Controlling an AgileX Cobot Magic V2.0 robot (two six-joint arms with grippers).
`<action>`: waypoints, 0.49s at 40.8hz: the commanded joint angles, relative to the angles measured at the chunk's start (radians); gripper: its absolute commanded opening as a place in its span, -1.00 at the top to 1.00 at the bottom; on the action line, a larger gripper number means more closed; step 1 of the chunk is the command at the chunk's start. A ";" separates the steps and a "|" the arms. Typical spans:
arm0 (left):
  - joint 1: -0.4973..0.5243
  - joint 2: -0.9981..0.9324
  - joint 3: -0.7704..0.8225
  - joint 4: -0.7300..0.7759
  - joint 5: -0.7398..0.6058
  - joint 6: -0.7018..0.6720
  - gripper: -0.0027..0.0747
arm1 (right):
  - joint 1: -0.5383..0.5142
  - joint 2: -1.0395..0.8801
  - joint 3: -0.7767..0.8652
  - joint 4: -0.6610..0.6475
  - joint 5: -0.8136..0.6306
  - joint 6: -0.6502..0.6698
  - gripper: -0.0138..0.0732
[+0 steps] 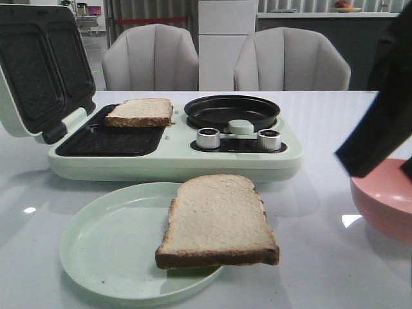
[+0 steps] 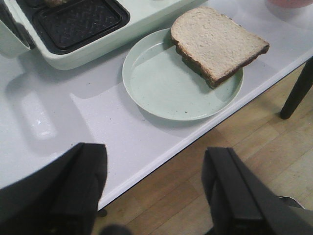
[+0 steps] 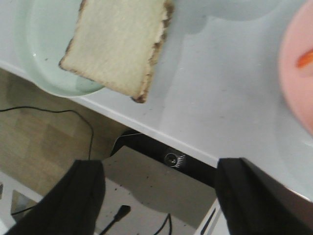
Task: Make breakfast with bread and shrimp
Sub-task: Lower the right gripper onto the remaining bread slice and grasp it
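Already one slice of bread point(image 1: 140, 112) lies in the far half of the sandwich maker point(image 1: 174, 158), at about 11 o'clock from the plate point(image 1: 109, 248), with the lid point(image 1: 38, 67) tipped back so the tray can be reached from above. A second slice point(image 1: 219, 221) rests on the plate's 3 o'clock side, its crust overhanging the rim, which would give fingers an edge to slip under. The plate itself sits close to the table's near edge, so a clumsy push could tip bread toward the floor.

The pink bowl point(image 1: 386, 203) stands at 3 o'clock, well apart from the plate; an orange fleck in it point(image 3: 304, 59) is probably shrimp, though the blur leaves that unsure. Bare tabletop point(image 1: 315, 257) between plate and bowl leaves room to travel.

The left gripper point(image 2: 156, 196) hangs off the table's near edge, fingers partly spread and holding nothing. The right gripper point(image 3: 161, 196) is likewise parted and empty, hovering out past the table edge, between plate and bowl.
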 commanded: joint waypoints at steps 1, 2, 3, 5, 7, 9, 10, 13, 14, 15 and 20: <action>-0.008 0.009 -0.026 -0.003 -0.076 -0.008 -0.30 | 0.072 0.069 -0.033 0.097 -0.107 -0.017 -0.65; -0.008 0.009 -0.026 -0.003 -0.076 -0.008 -0.30 | 0.082 0.086 -0.033 0.111 -0.125 -0.017 -0.65; -0.008 0.009 -0.026 -0.003 -0.076 -0.008 -0.30 | 0.091 0.103 -0.033 0.118 -0.134 -0.017 -0.65; -0.008 0.009 -0.026 -0.003 -0.076 -0.008 -0.30 | 0.104 0.146 -0.035 0.136 -0.169 -0.017 -0.65; -0.008 0.009 -0.026 -0.003 -0.076 -0.008 -0.30 | 0.105 0.182 -0.036 0.151 -0.194 -0.017 -0.65; -0.008 0.009 -0.026 -0.003 -0.076 -0.008 -0.30 | 0.105 0.213 -0.036 0.158 -0.223 -0.017 -0.65; -0.008 0.009 -0.026 -0.003 -0.076 -0.008 -0.30 | 0.105 0.229 -0.036 0.158 -0.233 -0.017 -0.65; -0.008 0.009 -0.026 -0.003 -0.076 -0.008 -0.30 | 0.105 0.267 -0.036 0.165 -0.263 -0.017 -0.65; -0.008 0.009 -0.026 -0.003 -0.076 -0.008 -0.30 | 0.105 0.276 -0.036 0.169 -0.272 -0.017 -0.65; -0.008 0.009 -0.026 -0.003 -0.076 -0.008 -0.30 | 0.105 0.287 -0.036 0.174 -0.283 -0.017 -0.65; -0.008 0.009 -0.026 -0.003 -0.076 -0.008 -0.30 | 0.105 0.327 -0.055 0.189 -0.298 -0.017 -0.65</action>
